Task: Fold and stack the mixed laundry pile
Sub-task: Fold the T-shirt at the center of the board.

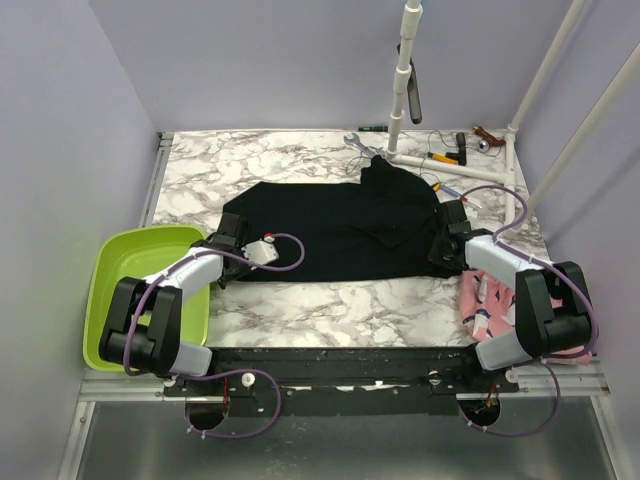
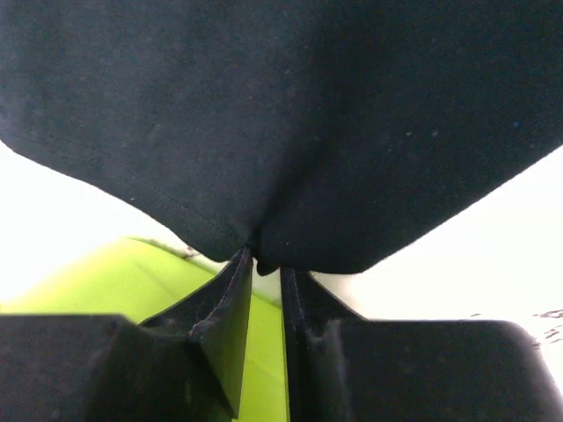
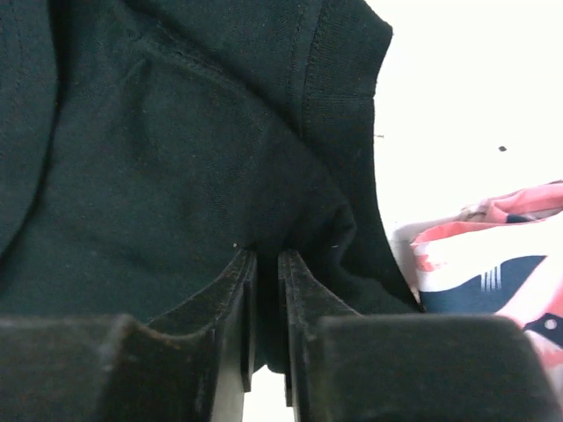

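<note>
Close up at the lens, the left pincer [image 2: 266,260] had its two fingers drawn nearly together, and the hem of the black garment [image 1: 340,235] was nipped right between them: a grip on cloth. Same story on the other side. The right pincer [image 3: 266,257] was closed down on a seamed edge of that same black cloth, the fabric bunching into the narrow slot.

From above, the garment lay spread flat on the marble bench [image 1: 330,300], its long axis running left to right across the robot's front. Each pincer sat at one short end, left arm on the left edge, right arm on the right, so the whole cloth stretched between them and neither arm was the nearer; they shared it evenly.

That looked like the thing to watch. With both ends pinched, a fold would likely go across the short way, and both arms would need to travel together or the cloth would skew.

Off to the right, the pink shark-print garment [image 1: 478,300] waited unfolded at the bench edge; the lime green basin [image 1: 130,270] sat left.
</note>
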You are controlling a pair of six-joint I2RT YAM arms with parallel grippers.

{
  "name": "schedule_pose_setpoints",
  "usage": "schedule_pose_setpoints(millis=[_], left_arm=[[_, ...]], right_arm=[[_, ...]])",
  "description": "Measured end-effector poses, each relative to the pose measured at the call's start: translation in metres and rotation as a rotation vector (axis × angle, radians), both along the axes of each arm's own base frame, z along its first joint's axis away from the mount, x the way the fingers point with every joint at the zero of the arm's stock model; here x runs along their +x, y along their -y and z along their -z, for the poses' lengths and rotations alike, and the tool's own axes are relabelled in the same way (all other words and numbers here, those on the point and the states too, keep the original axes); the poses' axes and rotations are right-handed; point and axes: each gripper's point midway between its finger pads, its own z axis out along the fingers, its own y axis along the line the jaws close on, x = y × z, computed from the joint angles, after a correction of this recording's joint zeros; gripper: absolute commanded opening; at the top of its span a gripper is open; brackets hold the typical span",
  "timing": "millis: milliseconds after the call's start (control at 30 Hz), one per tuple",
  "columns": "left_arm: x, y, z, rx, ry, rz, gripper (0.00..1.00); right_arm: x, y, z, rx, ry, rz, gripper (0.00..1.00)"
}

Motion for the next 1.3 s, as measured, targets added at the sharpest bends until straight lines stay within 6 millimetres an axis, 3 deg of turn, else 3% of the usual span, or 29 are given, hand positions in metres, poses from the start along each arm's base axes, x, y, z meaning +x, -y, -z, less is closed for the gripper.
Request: schedule_pose_setpoints(millis=[100, 167, 533, 867, 1000, 1033, 1100, 1133, 1300], left_arm=[[-0.002, -0.001, 0.003, -0.001, -0.004, 0.004, 0.00], [-0.004, 0.000, 0.002, -0.011, -0.005, 0.004, 0.00], [-0.036, 0.004, -0.030, -0.082, -0.026, -0.001, 0.00], [-0.076, 0.006, -0.011, -0.094, -0.189, 0.057, 0.00], [-0.087, 0.007, -0.015, -0.102, -0.220, 0.093, 0.00], [-0.089, 0.007, -0.016, -0.103, -0.222, 0.099, 0.10], [-0.094, 0.007, -0.018, -0.106, -0.232, 0.117, 0.44], [-0.096, 0.007, -0.018, -0.106, -0.239, 0.123, 0.50], [-0.108, 0.012, -0.023, -0.130, -0.296, 0.164, 0.58]], right_arm=[[0.000, -0.001, 0.000, 0.015, 0.000, 0.002, 0.03], [-0.001, 0.000, -0.001, 0.016, -0.002, 0.005, 0.01], [-0.027, 0.002, -0.033, 0.044, -0.005, 0.028, 0.01], [-0.062, 0.006, -0.040, 0.047, -0.093, 0.059, 0.02], [-0.074, 0.008, -0.041, 0.045, -0.131, 0.063, 0.12], [-0.076, 0.008, -0.041, 0.045, -0.138, 0.062, 0.19], [-0.080, 0.007, -0.044, 0.049, -0.156, 0.060, 0.42], [-0.082, 0.006, -0.046, 0.054, -0.162, 0.059, 0.46], [-0.074, -0.004, -0.072, 0.103, -0.124, -0.003, 0.48]])
